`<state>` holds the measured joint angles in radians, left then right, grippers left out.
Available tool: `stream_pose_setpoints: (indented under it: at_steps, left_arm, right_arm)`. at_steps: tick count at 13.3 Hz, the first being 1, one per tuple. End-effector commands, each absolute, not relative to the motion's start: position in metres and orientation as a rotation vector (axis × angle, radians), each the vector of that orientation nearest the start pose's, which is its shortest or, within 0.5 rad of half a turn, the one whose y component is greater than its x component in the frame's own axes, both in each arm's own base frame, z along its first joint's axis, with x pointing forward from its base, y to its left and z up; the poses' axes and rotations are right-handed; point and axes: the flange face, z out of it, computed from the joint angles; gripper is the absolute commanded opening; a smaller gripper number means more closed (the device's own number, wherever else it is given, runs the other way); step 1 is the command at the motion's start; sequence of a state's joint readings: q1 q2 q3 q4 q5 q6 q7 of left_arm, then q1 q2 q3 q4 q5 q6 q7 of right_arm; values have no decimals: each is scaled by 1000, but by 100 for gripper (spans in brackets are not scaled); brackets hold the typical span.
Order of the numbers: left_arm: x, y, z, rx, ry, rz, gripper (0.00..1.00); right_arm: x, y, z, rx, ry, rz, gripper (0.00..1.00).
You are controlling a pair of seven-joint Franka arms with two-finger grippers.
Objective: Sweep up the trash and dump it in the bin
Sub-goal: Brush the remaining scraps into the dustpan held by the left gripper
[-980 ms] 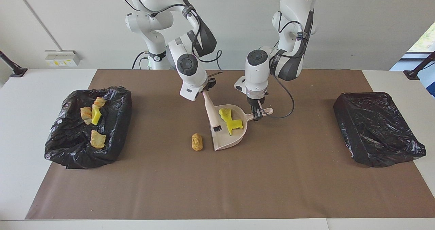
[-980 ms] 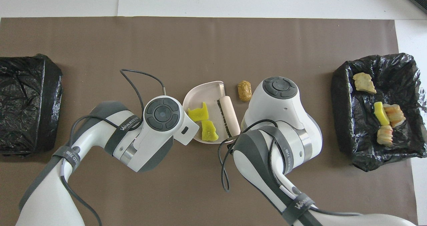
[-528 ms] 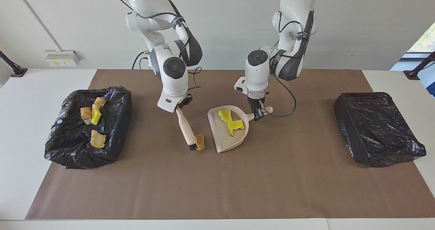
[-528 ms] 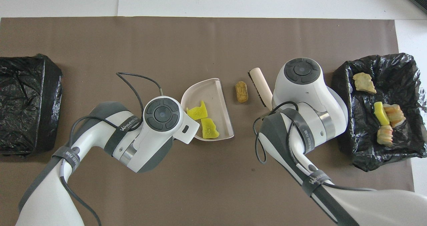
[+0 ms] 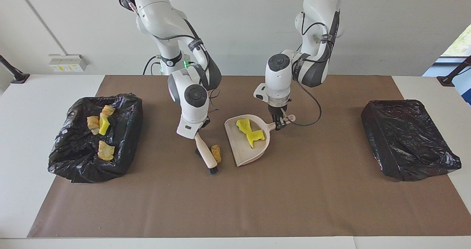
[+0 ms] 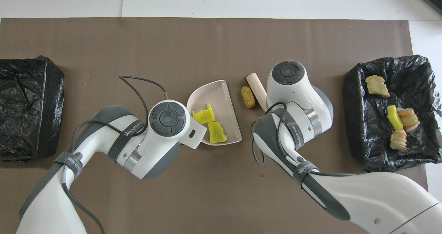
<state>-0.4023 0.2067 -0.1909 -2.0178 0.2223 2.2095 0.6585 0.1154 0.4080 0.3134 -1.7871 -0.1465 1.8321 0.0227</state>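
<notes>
Brush (image 6: pixel 256 89) touches brown lump (image 6: pixel 248 96) beside dustpan (image 6: pixel 228 102) holding two yellow pieces (image 6: pixel 210 123).

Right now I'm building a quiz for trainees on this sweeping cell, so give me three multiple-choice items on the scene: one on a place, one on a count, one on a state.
1. Where does the orange-brown lump lie?
A. In the dustpan
B. On the brown mat between the brush and the dustpan's open edge
C. In the closed black bag

2. How many yellow pieces lie in the dustpan?
A. None
B. Two
C. Four

3. What is the right gripper doing?
A. Hanging open over the bin
B. Shut on the brush
C. Shut on the dustpan handle

Answers:
1 B, the lump sits on the mat beside the brush head, outside the pan.
2 B, two bright yellow chunks rest near the pan's handle end.
3 B, the right gripper holds the brush handle, while the left gripper is shut on the dustpan's handle.
</notes>
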Motion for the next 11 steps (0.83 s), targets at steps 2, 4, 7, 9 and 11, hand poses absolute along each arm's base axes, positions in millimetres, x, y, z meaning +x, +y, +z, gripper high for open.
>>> stream_pose_setpoints:
  at_steps: [2, 4, 7, 9, 11]
  left_arm:
    - [488, -313, 353, -2329, 1878, 9, 0]
    - [488, -314, 353, -2328, 1880, 5, 0]
    - [488, -314, 353, -2328, 1881, 0, 0]
    - [489, -313, 353, -2329, 1879, -2, 0]
    - [489, -313, 353, -2329, 1879, -2, 0]
  right_arm:
    - [512, 268, 315, -2849, -690, 681, 0]
    - [510, 275, 324, -2767, -625, 727, 0]
    - [514, 268, 327, -2845, -602, 718, 0]
    - [516, 264, 341, -2958, -537, 680, 0]
    - [514, 254, 365, -2992, -486, 660, 0]
